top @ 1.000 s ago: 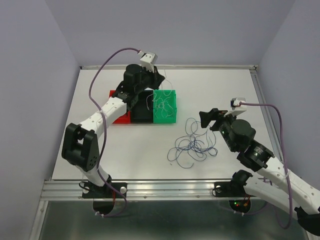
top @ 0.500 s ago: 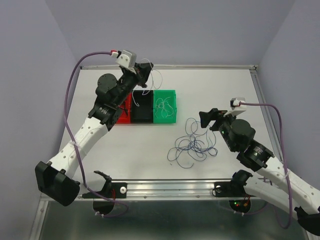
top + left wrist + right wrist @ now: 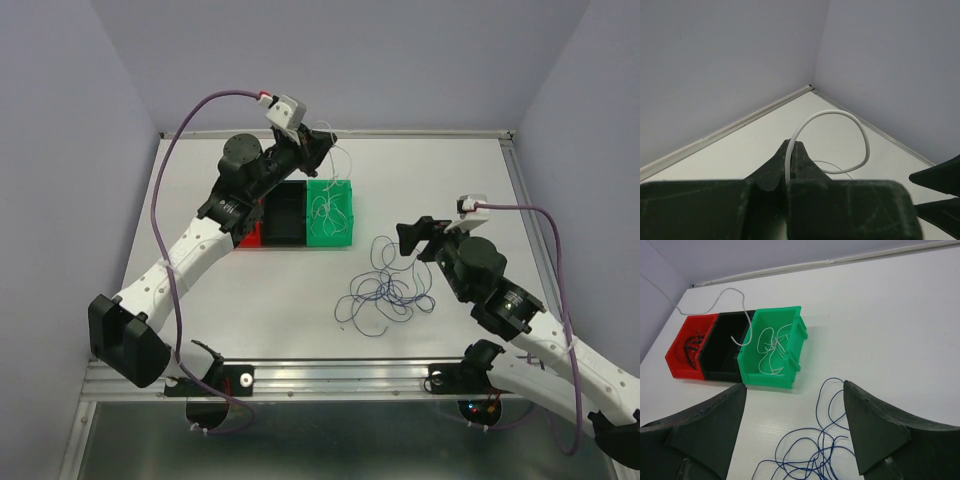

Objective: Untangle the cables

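A tangle of thin dark blue cables point(image 3: 385, 290) lies in loose loops on the white table, right of the bins; it also shows in the right wrist view point(image 3: 825, 455). My left gripper point(image 3: 318, 145) is raised above the far side of the bins and is shut on a white cable point(image 3: 850, 116) that loops out from its jaws. That white cable point(image 3: 725, 292) trails down over the green bin. More white cables point(image 3: 328, 208) lie in the green bin. Black cables point(image 3: 691, 346) lie in the red bin. My right gripper point(image 3: 408, 238) is open and empty, high above the table near the blue tangle.
Three bins stand in a row at the table's middle left: red point(image 3: 245, 237), black point(image 3: 285, 222), green point(image 3: 332, 237). Grey walls close in the table on three sides, and a metal rail point(image 3: 330, 372) runs along the near edge.
My left arm has lifted from the bins, swung left and up, then shifted right, carrying the white cable. The right arm and blue tangle have hardly moved.
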Available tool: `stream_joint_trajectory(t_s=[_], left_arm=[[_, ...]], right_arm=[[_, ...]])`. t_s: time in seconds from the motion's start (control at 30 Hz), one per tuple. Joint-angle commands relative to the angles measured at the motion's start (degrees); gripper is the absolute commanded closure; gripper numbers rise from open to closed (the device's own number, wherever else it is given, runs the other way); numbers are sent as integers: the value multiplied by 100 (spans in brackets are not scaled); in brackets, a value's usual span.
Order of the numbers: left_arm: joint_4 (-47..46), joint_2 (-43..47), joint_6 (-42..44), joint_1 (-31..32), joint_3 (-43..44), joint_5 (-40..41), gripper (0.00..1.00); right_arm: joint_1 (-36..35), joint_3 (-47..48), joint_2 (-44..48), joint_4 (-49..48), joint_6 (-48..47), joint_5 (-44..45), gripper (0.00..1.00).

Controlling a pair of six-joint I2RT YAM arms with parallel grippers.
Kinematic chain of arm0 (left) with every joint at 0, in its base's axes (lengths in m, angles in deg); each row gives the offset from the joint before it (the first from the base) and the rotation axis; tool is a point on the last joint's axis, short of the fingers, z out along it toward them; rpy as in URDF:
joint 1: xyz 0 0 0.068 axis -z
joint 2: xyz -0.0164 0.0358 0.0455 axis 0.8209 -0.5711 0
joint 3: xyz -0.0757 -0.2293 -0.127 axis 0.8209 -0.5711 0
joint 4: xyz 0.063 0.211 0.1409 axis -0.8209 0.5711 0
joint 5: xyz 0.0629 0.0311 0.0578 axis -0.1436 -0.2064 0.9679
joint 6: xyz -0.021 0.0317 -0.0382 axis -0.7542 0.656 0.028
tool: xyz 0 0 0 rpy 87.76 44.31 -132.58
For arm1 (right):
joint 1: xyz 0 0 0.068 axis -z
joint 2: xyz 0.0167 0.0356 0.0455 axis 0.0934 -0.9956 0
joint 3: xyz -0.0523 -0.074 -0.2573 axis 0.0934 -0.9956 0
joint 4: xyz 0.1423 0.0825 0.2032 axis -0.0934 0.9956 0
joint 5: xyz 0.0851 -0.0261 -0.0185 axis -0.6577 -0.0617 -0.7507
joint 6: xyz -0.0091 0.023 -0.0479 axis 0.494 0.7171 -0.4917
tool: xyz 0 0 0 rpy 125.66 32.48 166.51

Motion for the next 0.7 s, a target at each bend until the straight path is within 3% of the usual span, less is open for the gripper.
stream_joint_trajectory(t_s=[0.0,0.67], left_arm=[[-183,-118,-114,31,235,-98,100],[-34,-1367,-97,40,42,-221,100]], right_arm=[[15,-39,149,-235,48,45,17],[15,-110,281,-244,48,-7,17]])
